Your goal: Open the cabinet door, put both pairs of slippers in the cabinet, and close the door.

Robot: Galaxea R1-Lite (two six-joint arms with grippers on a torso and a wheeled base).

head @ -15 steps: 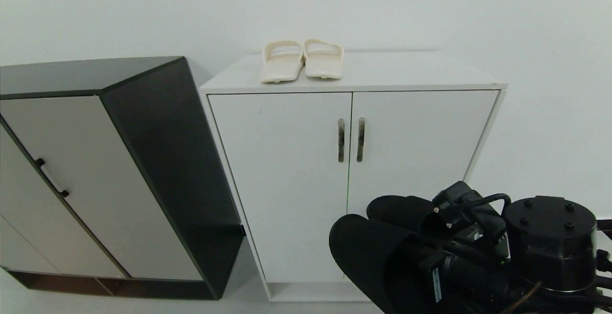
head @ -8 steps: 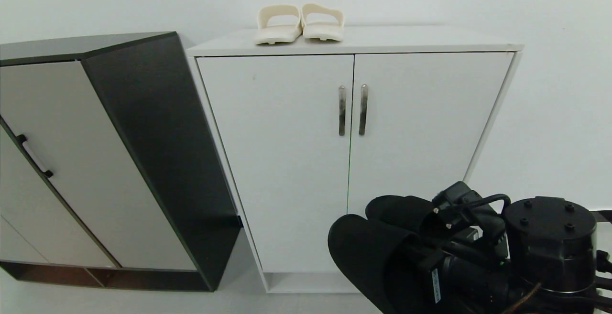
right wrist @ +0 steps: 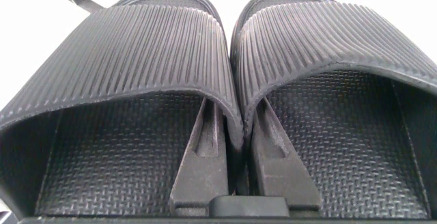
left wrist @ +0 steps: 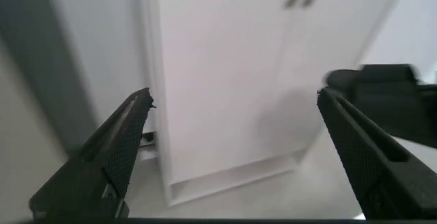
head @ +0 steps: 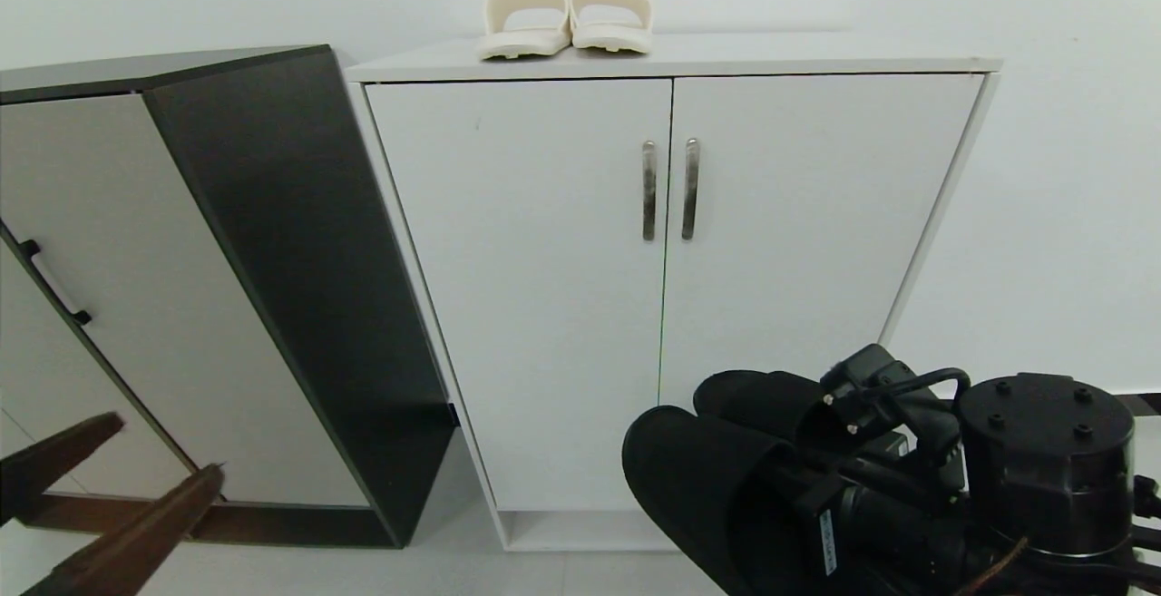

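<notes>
The white cabinet (head: 535,306) stands with both doors closed, its two metal handles (head: 648,190) side by side at the middle. A cream pair of slippers (head: 567,20) rests on its top. At the lower right, in front of the right door, my right gripper (right wrist: 235,162) is shut on the black pair of slippers (head: 717,460), pinching their two inner walls together. My left gripper (head: 168,444) hangs open and empty at the lower left, in front of the dark cabinet. In the left wrist view its fingers (left wrist: 116,149) stand wide apart, facing the white cabinet (left wrist: 225,80).
A dark cabinet (head: 290,260) with a light door and a black handle (head: 54,283) stands right beside the white one on the left. A white wall runs behind both. Pale bare floor (head: 363,573) lies in front.
The whole head view has shifted, so the cabinet sits higher in the picture. My left gripper's fingers have come into the lower left corner. The right gripper holds the black slippers as before.
</notes>
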